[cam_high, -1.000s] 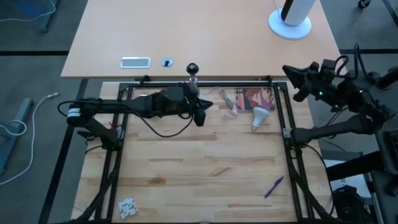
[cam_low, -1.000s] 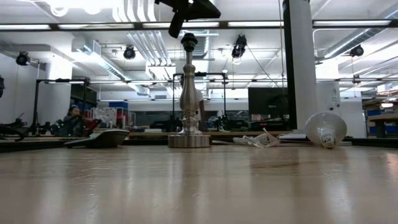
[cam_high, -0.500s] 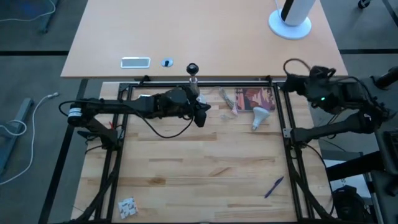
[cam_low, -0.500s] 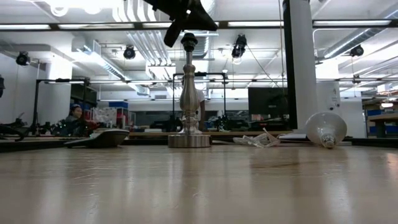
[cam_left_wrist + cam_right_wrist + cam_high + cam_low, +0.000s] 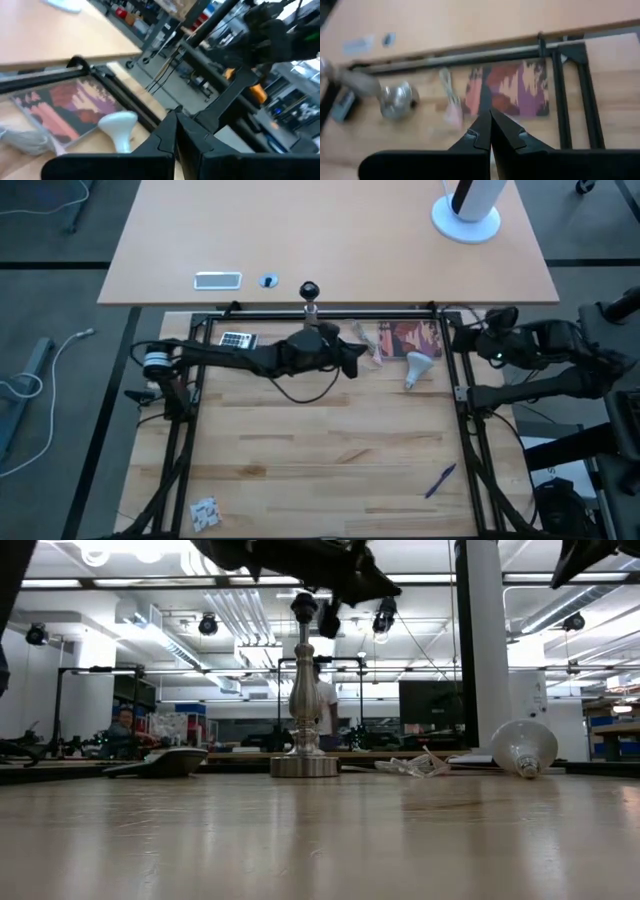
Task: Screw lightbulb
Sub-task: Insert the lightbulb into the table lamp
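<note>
1. Here, your biggest surface is the butcher-block table (image 5: 320,460), ringed by a black frame (image 5: 190,430), with a second, paler tabletop (image 5: 320,230) butted against its far edge.
2. On that paler top you have a large white cylinder on a round base (image 5: 467,215) at the far right corner, well apart from everything else.
3. Your left arm (image 5: 220,355) reaches across the far part of the table from the left; the left gripper (image 5: 352,360) hangs above the wood just beside the lamp stand, jaws pressed together with nothing in them, as the left wrist view shows.
4. Your right arm (image 5: 560,365) sits at the right edge, outside the frame; the right gripper (image 5: 468,340) points inward over the frame rail, jaws together and holding nothing.
5. You can see the silver lamp stand (image 5: 304,690) upright at the far edge, its black socket top (image 5: 303,607) bare.
6. A reddish patterned card (image 5: 410,338) lies flat between the stand and the right frame rail.
7. The lightbulb (image 5: 418,367) lies on its side on the wood, touching or just overlapping that card's near edge, between the two grippers and touched by neither; in the low view it rests at the right (image 5: 525,748).
8. Some crumpled clear wrapping (image 5: 368,345) lies between stand and card.
9. Smaller bits: a blue pen (image 5: 440,480) near the right front, a small remote-like device (image 5: 236,340) beside the left arm.
</note>
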